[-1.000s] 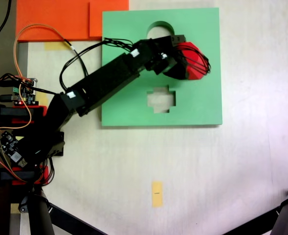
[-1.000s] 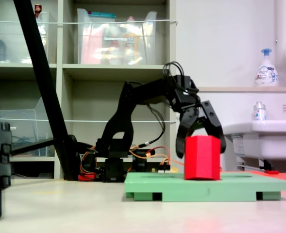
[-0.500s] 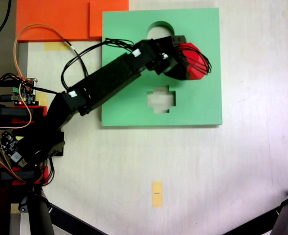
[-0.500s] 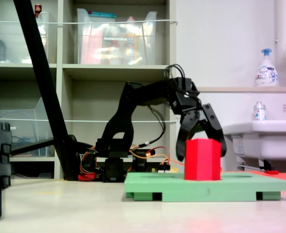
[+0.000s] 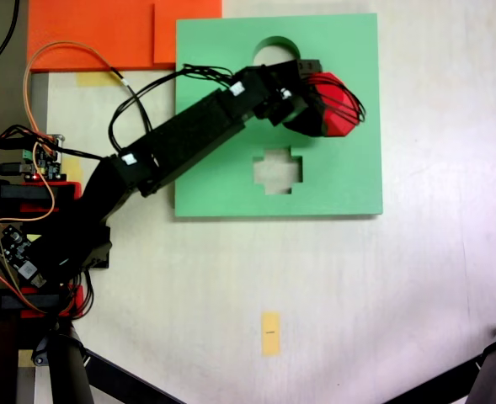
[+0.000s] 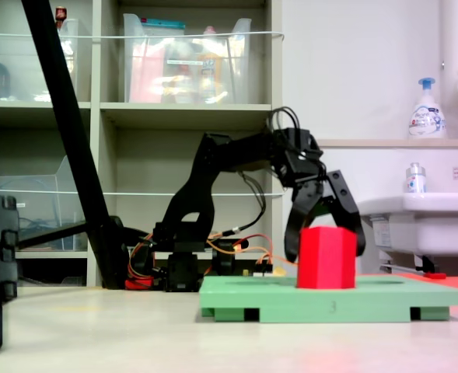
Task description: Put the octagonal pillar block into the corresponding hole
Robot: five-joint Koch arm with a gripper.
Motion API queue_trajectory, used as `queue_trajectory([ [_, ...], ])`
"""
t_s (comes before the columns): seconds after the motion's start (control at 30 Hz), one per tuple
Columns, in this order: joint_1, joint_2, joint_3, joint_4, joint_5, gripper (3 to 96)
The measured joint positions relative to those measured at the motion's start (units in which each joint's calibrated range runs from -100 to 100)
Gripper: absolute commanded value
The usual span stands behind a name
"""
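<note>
Near the green foam board's [image 5: 349, 181] right edge in the first exterior view, the octagonal pillar block [image 6: 326, 258] stands upright, partly sunk into the corresponding hole, which it hides. The hand [image 6: 325, 233] straddles it from above, fingers closed on its sides. The block is bright red foam, its axis vertical.

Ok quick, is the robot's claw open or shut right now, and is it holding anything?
Gripper: closed, its fingers on either side of the red octagonal pillar block, which stands sunk into the green board. Gripping it.
</note>
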Motion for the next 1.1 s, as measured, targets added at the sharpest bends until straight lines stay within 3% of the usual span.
queue_trajectory([
  [0.2, -0.34, 0.68, 0.49, 0.29, 0.05, 59.1],
  [0.33, -0.93, 1.37, 0.69, 0.49, 0.05, 73.4],
  [0.47, -1.12, 1.92, 0.39, 0.59, -0.15, 94.8],
  [0.5, -1.12, 1.78, 0.39, 0.59, -0.15, 95.8],
  [0.7, -1.07, -2.19, 0.29, -0.88, -0.54, 95.6],
  [0.87, -1.66, -22.85, 0.29, -8.71, -3.61, 94.2],
  [0.93, -2.59, -36.39, 0.29, -11.26, -8.55, 86.8],
  [1.03, -4.05, -56.22, 0.29, -12.73, -18.07, 64.0],
  [1.1, -6.35, -68.26, 0.39, -12.73, -24.96, 58.4],
])
